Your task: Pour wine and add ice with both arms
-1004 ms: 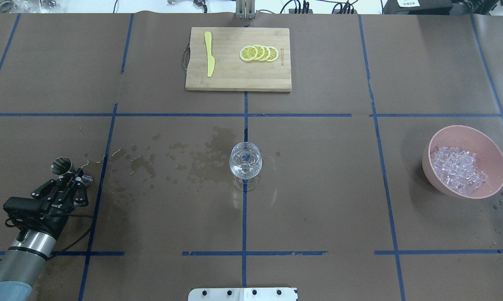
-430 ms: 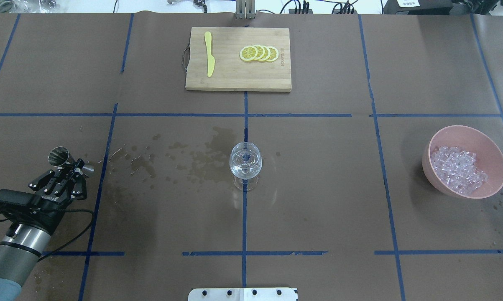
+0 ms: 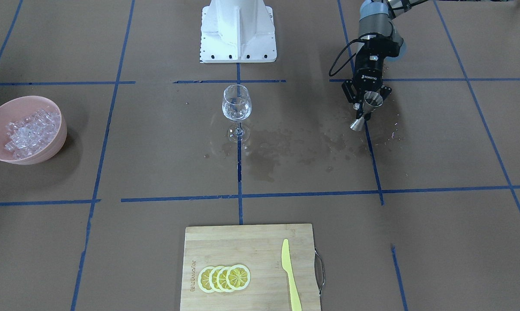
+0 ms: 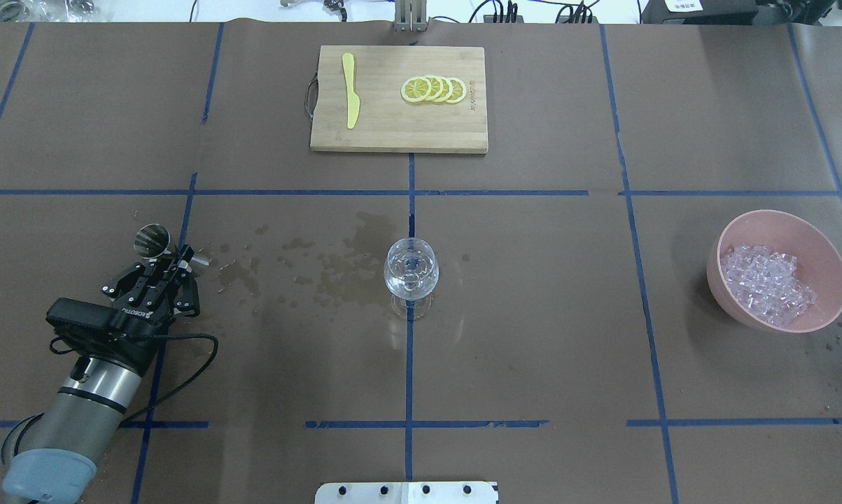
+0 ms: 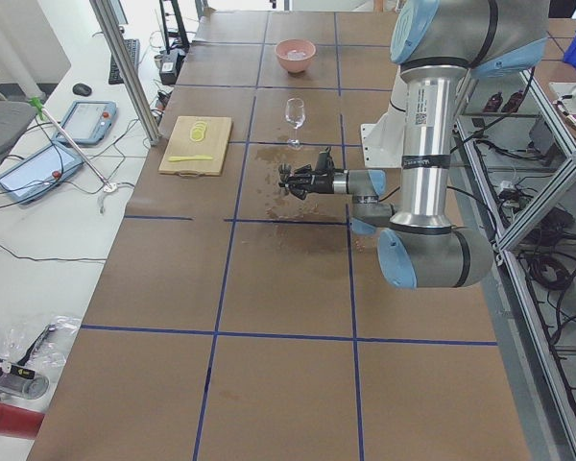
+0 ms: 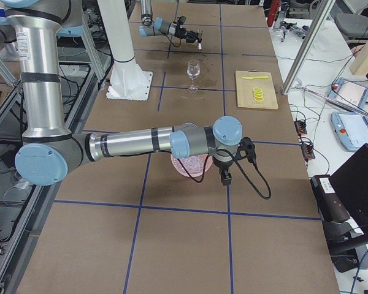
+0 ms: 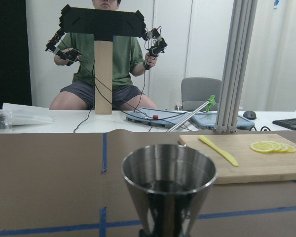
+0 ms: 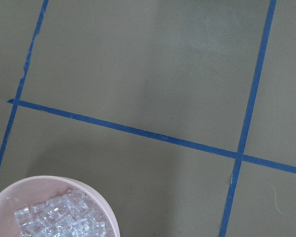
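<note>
At the left-middle of the overhead frame the left gripper [image 4: 174, 267] is clamping a steel jigger [image 4: 152, 240] by its waist, beside the wet stains [image 4: 351, 266]. The wine [image 4: 408, 283] is sitting as a shallow clear pool in the wine glass [image 4: 411, 260] at the frame's centre. The ice [image 4: 767, 283] is lying heaped in the pink bowl [image 4: 716, 269] at middle right, and the right gripper [image 6: 226, 179] is hanging by that bowl in the right-side view (whether its fingers are apart or together cannot be told from there).

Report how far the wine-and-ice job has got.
Pouring from the jigger is still to come; the wine glass holds a little clear wine. In hand: the left gripper grips the jigger, apart from the glass. Left: the ice sits in the pink bowl, none in the glass.
</note>
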